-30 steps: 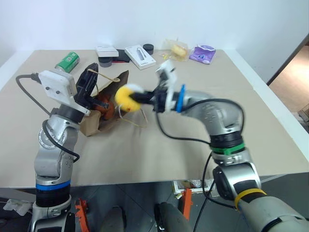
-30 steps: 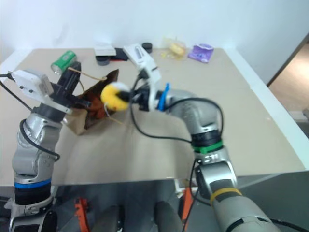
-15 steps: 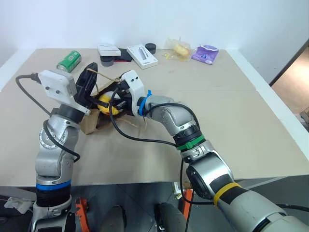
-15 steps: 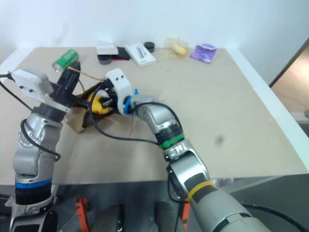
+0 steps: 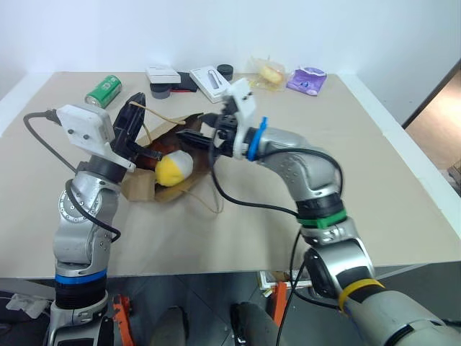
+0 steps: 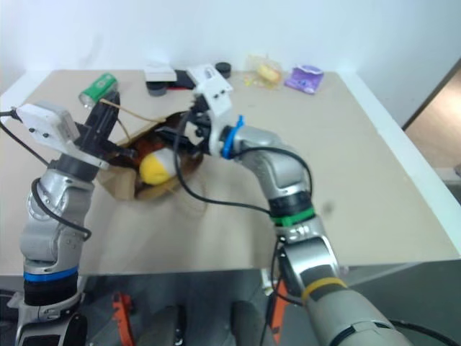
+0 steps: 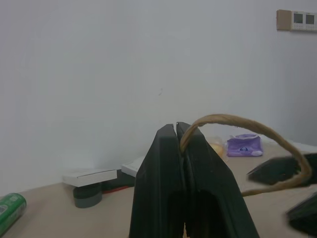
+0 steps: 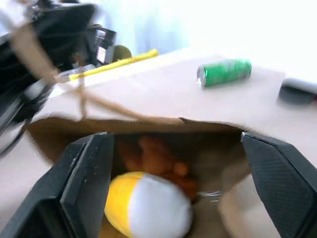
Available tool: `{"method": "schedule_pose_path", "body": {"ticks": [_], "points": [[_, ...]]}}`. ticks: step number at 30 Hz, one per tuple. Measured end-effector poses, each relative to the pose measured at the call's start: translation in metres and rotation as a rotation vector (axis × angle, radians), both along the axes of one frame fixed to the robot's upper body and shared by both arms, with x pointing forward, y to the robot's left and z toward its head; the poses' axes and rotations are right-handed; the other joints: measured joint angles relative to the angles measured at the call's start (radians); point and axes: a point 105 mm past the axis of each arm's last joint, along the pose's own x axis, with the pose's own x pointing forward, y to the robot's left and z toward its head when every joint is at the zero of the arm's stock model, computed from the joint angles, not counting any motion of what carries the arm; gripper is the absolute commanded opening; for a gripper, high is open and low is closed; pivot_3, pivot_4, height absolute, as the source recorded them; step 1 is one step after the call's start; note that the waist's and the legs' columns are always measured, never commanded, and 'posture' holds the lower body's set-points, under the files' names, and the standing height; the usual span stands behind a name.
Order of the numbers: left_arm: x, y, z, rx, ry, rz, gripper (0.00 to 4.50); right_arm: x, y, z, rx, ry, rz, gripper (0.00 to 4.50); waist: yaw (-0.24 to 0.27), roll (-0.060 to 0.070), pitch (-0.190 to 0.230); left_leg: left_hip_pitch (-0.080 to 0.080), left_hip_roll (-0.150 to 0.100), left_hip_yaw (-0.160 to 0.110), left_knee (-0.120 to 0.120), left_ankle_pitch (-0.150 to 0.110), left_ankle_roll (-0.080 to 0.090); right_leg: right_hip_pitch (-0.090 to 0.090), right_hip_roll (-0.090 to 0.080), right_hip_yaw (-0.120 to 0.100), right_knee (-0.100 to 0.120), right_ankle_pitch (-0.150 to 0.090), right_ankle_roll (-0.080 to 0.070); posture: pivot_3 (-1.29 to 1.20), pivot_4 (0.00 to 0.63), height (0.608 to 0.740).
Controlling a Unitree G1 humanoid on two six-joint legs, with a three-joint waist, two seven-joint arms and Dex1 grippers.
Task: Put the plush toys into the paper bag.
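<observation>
Inside paper bag (image 5: 144,184): yellow-and-white ball (image 5: 173,169) (bear (image 8: 158,158) too)

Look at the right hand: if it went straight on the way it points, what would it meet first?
Probably the yellow-and-white ball toy lying inside the paper bag. The open right hand points into the bag's mouth; depth is hard to judge.

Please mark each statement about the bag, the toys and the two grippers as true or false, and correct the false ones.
1. The yellow ball toy lies inside the bag. True.
2. The right gripper grips the ball toy. False: it is open, holding nothing.
3. The left gripper is shut on the bag's handle. True.
4. The green can is in the bag. False: it lies on the table.
</observation>
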Motion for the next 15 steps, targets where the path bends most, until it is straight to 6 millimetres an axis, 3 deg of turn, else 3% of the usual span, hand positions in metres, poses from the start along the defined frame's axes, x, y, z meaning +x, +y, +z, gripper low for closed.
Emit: {"method": "schedule_pose_path", "body": {"ticks": [1, 3, 5, 6, 7, 9, 13, 15], "points": [[0.0, 0.0, 0.0, 0.0, 0.001, 0.0, 0.0, 0.002, -0.021, -0.01, -0.089, -0.113, -0.047, 4.48, -0.001, 0.0, 0.0, 0.0, -0.001, 0.001, 0.0, 0.0, 0.0, 0.0, 0.0, 0.001, 0.0, 0.0, 0.0, 0.0, 0.15, 0.74], [0.001, 0.001, 0.0, -0.002, 0.002, 0.002, 0.0, 0.002, -0.034, -0.021, -0.203, -0.237, -0.07, 4.48, -0.005, 0.0, 0.0, 0.001, -0.001, 0.002, 0.0, 0.0, 0.0, 0.0, 0.0, 0.003, 0.0, 0.001, 0.0, 0.0, 0.15, 0.74], [0.001, 0.0, 0.0, 0.0, 0.003, -0.005, 0.0, 0.001, -0.04, -0.034, -0.374, -0.438, -0.066, 4.48, -0.011, 0.0, 0.0, 0.003, -0.001, 0.003, 0.0, 0.0, 0.0, 0.0, 0.0, 0.004, 0.0, 0.002, 0.0, 0.0, 0.15, 0.74], [0.001, 0.0, 0.0, 0.0, 0.003, -0.005, 0.0, 0.001, -0.041, -0.035, -0.389, -0.456, -0.066, 4.48, -0.012, 0.0, 0.0, 0.004, 0.0, 0.003, 0.0, 0.0, 0.0, 0.0, 0.001, 0.004, 0.0, 0.002, -0.001, 0.0, 0.15, 0.74], [0.001, 0.0, -0.001, -0.001, 0.005, -0.007, 0.0, -0.002, -0.044, -0.055, -0.561, -0.655, -0.022, 4.48, -0.01, 0.0, 0.0, 0.005, 0.0, 0.002, 0.0, 0.0, 0.0, 0.001, 0.001, 0.003, 0.0, 0.002, -0.001, 0.0, 0.15, 0.74], [0.002, 0.0, -0.001, -0.001, 0.006, -0.007, 0.0, -0.004, -0.044, -0.06, -0.591, -0.695, -0.003, 4.48, -0.01, 0.0, 0.0, 0.005, 0.0, 0.002, 0.0, 0.0, 0.0, 0.001, 0.001, 0.004, 0.0, 0.002, -0.002, 0.0, 0.15, 0.74], [0.004, 0.001, -0.002, -0.006, 0.014, -0.008, 0.0, -0.02, -0.031, -0.097, -0.692, -0.926, 0.148, 4.48, -0.008, 0.0, 0.0, 0.005, -0.001, 0.004, 0.0, 0.001, -0.002, 0.002, 0.001, 0.006, 0.0, 0.003, -0.001, 0.0, 0.15, 0.74], [0.004, 0.001, -0.001, -0.007, 0.013, -0.008, 0.0, -0.022, -0.028, -0.103, -0.697, -0.958, 0.163, 4.48, -0.005, 0.0, 0.0, 0.005, -0.001, 0.004, 0.001, 0.002, -0.002, 0.002, 0.0, 0.006, 0.0, 0.003, -0.001, 0.0, 0.15, 0.74]]}}
